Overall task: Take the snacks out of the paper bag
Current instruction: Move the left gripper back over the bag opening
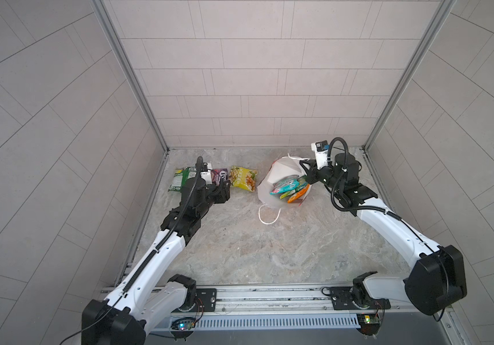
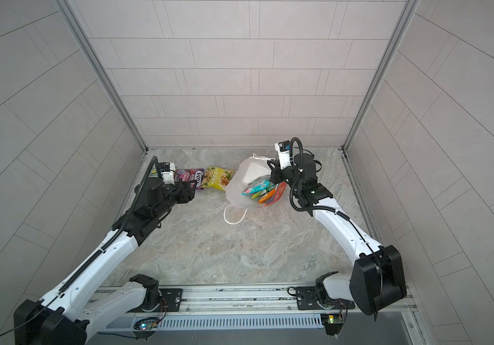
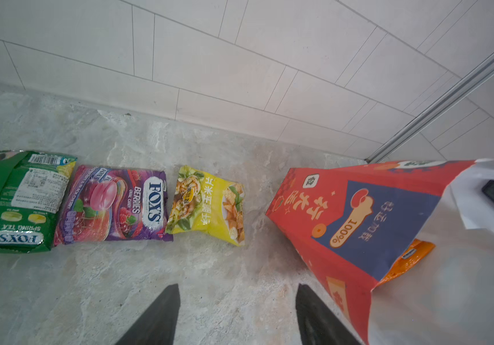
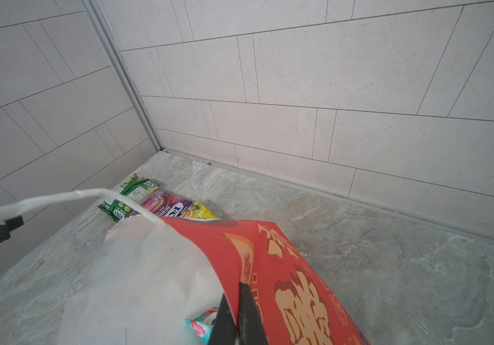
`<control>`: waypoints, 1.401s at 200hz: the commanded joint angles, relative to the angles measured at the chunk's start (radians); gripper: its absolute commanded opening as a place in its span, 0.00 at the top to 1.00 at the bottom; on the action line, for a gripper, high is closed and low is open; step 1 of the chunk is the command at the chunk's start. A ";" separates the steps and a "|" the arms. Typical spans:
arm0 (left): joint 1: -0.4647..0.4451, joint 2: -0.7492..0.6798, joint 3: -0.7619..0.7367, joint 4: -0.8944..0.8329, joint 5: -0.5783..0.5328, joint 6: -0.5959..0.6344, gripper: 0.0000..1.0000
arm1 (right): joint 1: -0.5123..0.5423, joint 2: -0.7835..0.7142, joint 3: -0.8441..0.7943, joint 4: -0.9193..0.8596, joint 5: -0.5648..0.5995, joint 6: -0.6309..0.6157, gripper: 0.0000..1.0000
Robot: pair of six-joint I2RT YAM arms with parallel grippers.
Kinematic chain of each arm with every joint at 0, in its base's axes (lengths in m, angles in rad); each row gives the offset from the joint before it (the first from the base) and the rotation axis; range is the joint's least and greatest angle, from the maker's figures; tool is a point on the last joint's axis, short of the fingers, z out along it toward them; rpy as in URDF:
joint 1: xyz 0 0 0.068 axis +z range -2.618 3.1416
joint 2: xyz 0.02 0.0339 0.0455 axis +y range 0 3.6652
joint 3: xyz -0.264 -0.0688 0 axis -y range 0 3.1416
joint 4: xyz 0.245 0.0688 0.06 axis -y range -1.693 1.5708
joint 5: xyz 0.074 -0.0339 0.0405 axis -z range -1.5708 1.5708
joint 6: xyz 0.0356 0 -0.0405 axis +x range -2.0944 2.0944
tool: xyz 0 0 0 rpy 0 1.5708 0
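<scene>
left gripper (image 3: pixel 237 288): jaws apart, empty, above grey marble tabletop (image 1: pixel 269 254) | right gripper (image 4: pixel 236 298): clenched on rim of red paper gift bag (image 3: pixel 359 215) | out, in a row: green glossy packet (image 3: pixel 15 203), purple glossy packet (image 3: pixel 114 206), yellow glossy packet (image 3: pixel 210 206) | inside bag: teal packet (image 1: pixel 284 182), yellow-green packet (image 1: pixel 286 195), orange packet (image 1: pixel 299 194)

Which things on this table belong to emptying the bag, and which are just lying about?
Job: paper bag; green packet, purple packet, yellow packet, out on the table; teal packet, yellow-green packet, orange packet, inside the bag.
Lying about: nothing else loose; only tiled walls.
</scene>
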 commanded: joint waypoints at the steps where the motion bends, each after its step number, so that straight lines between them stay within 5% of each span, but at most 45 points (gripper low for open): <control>1: -0.034 0.003 -0.038 -0.047 0.007 0.022 0.32 | -0.008 0.004 0.004 -0.030 0.005 -0.024 1.00; 136: -0.155 -0.028 -0.047 -0.005 -0.004 0.167 0.38 | 0.014 -0.135 -0.117 -0.185 0.082 -0.031 1.00; 214: -0.278 -0.063 0.004 -0.002 0.015 0.312 0.39 | 0.061 -0.157 -0.101 -0.179 -0.029 -0.087 1.00; 280: -0.347 -0.054 0.044 0.001 0.113 0.372 0.39 | 0.188 -0.096 0.082 -0.466 0.165 -0.205 1.00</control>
